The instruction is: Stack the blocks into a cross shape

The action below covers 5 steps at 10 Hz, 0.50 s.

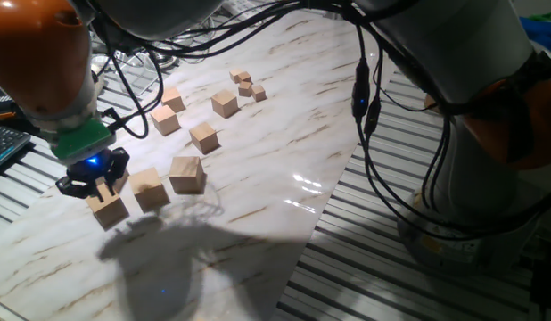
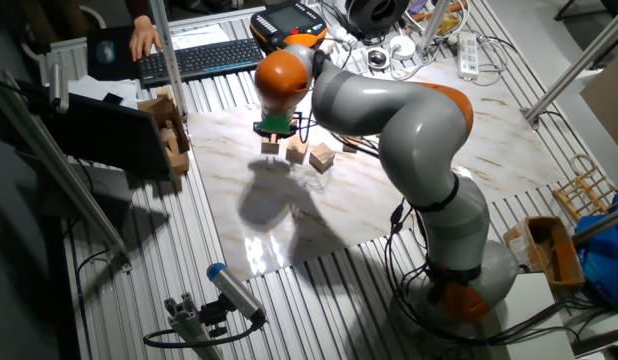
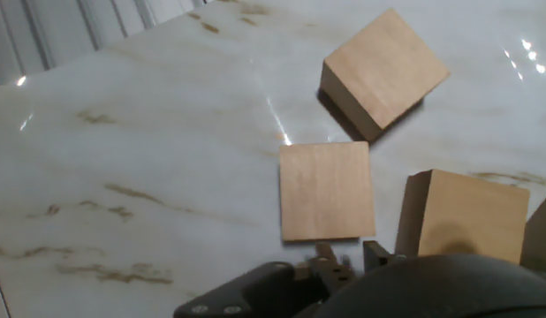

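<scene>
arm: the grey and orange arm [image 2: 409,130] reached from its base across the surface to the near left part of the marble sheet.
surface: a white marble-patterned sheet [image 1: 284,134] lay over a slatted metal top.
end effector: the end effector [image 1: 99,189] hung low over the near-left cluster, its dark fingers [image 1: 82,186] down beside the leftmost large cube; they were slightly open; whether they were opening or closing could not be told.
blocks: four large blocks sat in the near-left cluster, one [image 1: 109,210] directly at the fingers, a second [image 1: 150,190] just beside it, a third [image 1: 187,174] just right of that, and a fourth [image 1: 119,181] mostly hidden behind the end effector. none was stacked.
hand view: one cube [image 3: 327,190] lay flat below the camera, another [image 3: 382,71] turned at an angle beyond it, a third [image 3: 463,216] close to the right.
medium cubes: four [image 1: 204,137] lay apart farther up the sheet.
tiny cubes: a small group [image 1: 246,86] sat near the far edge.
</scene>
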Motion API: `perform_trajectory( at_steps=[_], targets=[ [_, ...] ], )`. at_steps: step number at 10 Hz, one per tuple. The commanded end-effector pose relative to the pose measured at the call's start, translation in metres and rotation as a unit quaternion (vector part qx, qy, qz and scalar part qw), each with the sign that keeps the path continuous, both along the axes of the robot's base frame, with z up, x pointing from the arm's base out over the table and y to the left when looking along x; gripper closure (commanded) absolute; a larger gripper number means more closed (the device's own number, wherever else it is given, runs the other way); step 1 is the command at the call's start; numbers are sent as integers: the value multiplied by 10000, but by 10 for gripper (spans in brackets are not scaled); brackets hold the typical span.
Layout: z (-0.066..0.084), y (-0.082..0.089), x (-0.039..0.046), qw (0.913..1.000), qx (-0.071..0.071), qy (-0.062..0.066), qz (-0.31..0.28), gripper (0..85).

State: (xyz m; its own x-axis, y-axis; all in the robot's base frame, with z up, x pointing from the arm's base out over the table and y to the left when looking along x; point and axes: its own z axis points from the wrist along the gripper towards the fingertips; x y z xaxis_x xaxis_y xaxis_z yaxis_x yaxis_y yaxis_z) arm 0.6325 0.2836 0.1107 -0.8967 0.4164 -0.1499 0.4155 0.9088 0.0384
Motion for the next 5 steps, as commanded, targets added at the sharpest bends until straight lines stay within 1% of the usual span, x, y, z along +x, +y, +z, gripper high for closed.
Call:
perform_trajectory(
  at_steps=[1, 2, 3, 4, 5],
  targets=[
    [-14, -5, 9, 10000, 7, 25, -14, 0],
    [-27, -12, 20, 10000, 42, 48, -45, 0],
    [-29, -7, 33, 9999, 129, 63, -67, 0],
    [-25, 10, 46, 9998, 152, 94, -68, 0],
    [-33, 28, 61, 9998, 142, 133, 0, 0]
  ],
)
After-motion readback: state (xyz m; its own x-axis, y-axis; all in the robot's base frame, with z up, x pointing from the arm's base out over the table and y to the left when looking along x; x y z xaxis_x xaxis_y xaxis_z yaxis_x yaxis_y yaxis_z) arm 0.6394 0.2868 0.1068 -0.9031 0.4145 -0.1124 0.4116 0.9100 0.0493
